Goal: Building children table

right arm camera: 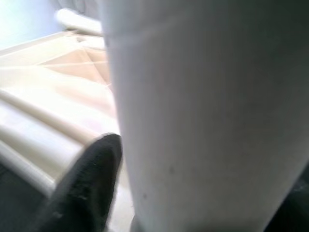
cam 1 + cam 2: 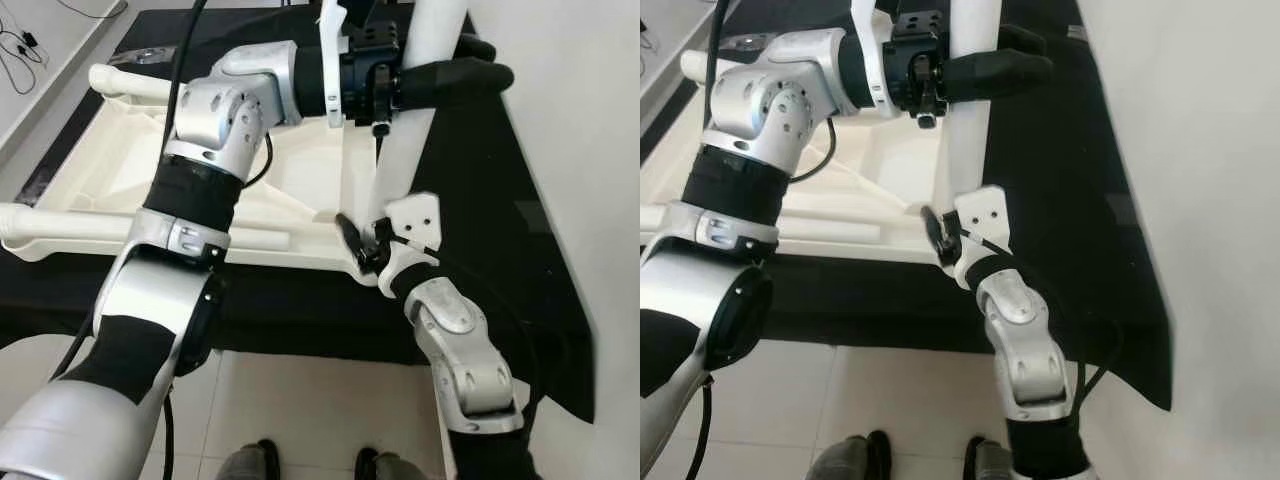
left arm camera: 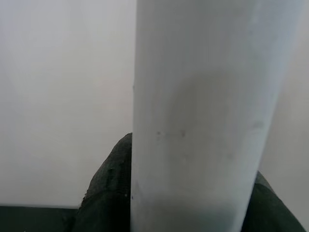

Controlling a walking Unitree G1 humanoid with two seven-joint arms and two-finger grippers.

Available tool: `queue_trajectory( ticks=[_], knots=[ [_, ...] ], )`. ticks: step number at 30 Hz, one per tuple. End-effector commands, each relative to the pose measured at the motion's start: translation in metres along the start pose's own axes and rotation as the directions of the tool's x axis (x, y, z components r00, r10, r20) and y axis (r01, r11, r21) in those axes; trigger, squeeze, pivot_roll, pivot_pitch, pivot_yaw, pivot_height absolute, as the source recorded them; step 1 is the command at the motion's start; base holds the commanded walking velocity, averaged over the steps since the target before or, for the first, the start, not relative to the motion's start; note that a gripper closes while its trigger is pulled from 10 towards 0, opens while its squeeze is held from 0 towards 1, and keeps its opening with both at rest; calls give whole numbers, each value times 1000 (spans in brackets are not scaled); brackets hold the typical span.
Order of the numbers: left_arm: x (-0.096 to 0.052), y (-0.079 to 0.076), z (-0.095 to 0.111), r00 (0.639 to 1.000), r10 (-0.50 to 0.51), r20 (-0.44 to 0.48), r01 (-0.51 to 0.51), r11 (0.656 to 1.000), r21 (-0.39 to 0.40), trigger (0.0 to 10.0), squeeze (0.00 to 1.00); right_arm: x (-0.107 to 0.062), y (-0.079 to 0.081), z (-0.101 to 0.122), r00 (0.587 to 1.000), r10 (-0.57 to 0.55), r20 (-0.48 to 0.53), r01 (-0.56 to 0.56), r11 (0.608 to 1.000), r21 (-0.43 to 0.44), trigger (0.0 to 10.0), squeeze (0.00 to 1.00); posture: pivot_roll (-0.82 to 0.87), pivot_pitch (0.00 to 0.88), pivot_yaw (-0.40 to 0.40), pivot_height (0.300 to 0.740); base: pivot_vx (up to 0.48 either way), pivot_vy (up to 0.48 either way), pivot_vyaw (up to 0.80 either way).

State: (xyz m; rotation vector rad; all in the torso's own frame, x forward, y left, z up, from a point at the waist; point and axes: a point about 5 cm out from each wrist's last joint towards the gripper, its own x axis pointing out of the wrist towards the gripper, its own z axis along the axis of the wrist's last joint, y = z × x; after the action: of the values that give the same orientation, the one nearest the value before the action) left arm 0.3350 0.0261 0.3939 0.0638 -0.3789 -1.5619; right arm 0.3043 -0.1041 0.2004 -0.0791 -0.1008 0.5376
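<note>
At the near right corner of the upturned cream tabletop [image 2: 130, 170] stands a white leg [image 2: 405, 150], the left gripper [image 2: 450, 75] pinching it high and the right gripper [image 2: 365, 240] open around its base, so the left should keep it plumb while seating it.

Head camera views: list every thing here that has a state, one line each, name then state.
table leg: standing upright at the near right corner of the table top, held by the left claw.
table top: lying upside down on the black cloth.
two other legs: lying flat on the table top's left side.
left claw: shut on the table leg, high up.
right claw: open around the table leg, near its base.
</note>
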Motion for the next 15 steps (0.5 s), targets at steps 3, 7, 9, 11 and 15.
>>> queue_trajectory(
  ticks=[3,7,9,11,15],
  knots=[
    [6,-2,0,1000,-24,-2,24,1000,-17,0,0,12,-15,27,945,322,62,-315,944,-102,10000,1000,30,181,30,740,0,0,0],
    [8,-4,0,999,-37,5,37,999,-16,0,0,20,-35,38,880,476,-1,-470,868,-161,10000,0,31,180,24,740,0,0,0],
    [9,-5,0,999,-42,7,42,999,-16,0,0,23,-39,41,853,521,-24,-518,841,-159,10000,0,35,181,21,740,0,0,0],
    [9,-5,0,999,-44,7,44,999,-15,0,0,26,-42,42,832,553,-38,-552,820,-150,10000,0,39,182,20,740,0,0,0],
    [9,-6,-1,999,-45,6,45,999,-14,0,0,32,-46,43,812,583,-42,-583,803,-124,1843,0,44,183,19,740,0,0,0]
  ],
)
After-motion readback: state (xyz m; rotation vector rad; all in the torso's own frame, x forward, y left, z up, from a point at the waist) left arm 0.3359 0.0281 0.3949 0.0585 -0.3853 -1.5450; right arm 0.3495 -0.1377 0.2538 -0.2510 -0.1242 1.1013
